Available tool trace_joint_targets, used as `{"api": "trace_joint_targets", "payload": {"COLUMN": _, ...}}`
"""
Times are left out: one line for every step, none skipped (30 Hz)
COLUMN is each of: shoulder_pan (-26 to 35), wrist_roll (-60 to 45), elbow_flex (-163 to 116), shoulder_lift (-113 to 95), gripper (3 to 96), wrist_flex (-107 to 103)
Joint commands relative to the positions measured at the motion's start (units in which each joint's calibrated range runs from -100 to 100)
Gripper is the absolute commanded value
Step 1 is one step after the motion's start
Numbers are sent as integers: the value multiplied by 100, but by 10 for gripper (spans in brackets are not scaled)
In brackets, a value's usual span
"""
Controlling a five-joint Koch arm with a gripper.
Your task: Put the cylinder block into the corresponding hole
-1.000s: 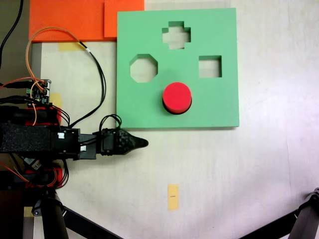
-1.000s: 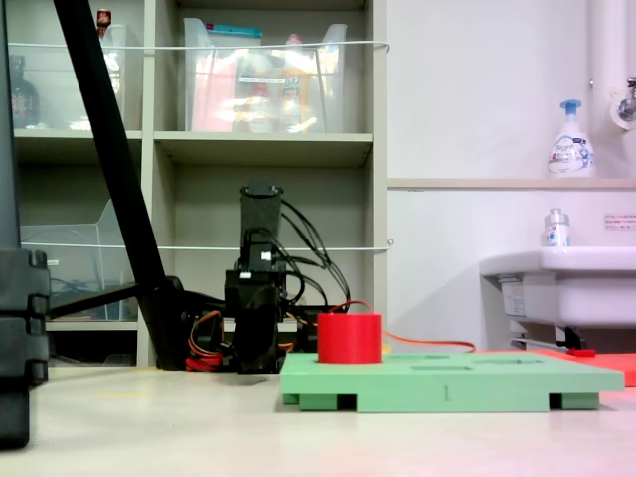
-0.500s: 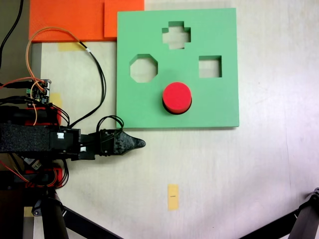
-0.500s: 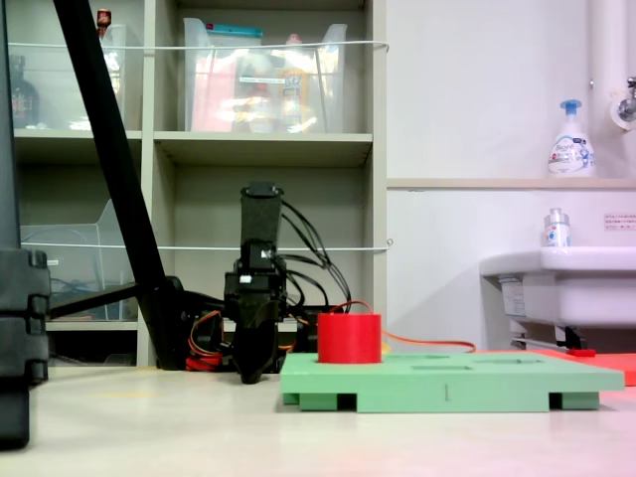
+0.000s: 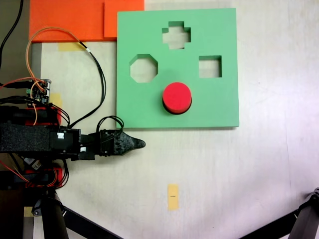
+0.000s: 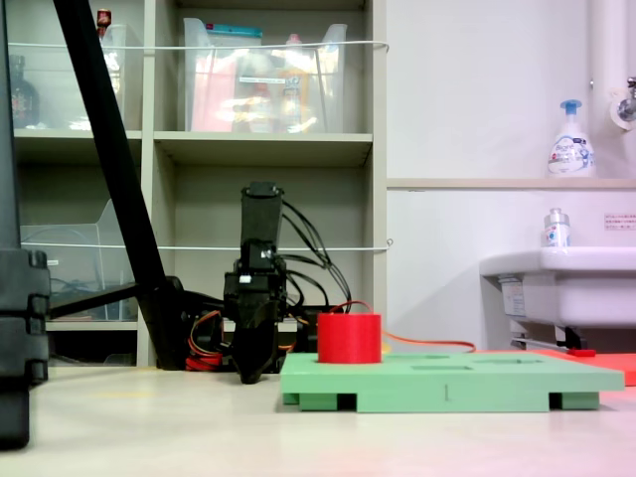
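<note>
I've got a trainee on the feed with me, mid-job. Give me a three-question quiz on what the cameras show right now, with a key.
1. True or false: the end effector is holding the cylinder block.
2. Multiple choice: in the first exterior view, which cutout of the green board lies nearest the top edge? A) octagonal B) cross-shaped C) square
3. Short answer: in the second exterior view, does the cylinder block sit flush with the board's top or stand above it?

Key:
1. False. It is off the board, past its lower-left corner in the first exterior view, jaws closed on nothing.
2. B, the cross-shaped cutout.
3. It stands above it.
</note>
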Motion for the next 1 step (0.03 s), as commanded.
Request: {"api": "trace_joint_targets", "payload": {"shoulder_pan": -5, "wrist_roll": 0, "elbow_flex": -108, "shoulder_lift": -55, "gripper": 501, "wrist_flex": -530}}
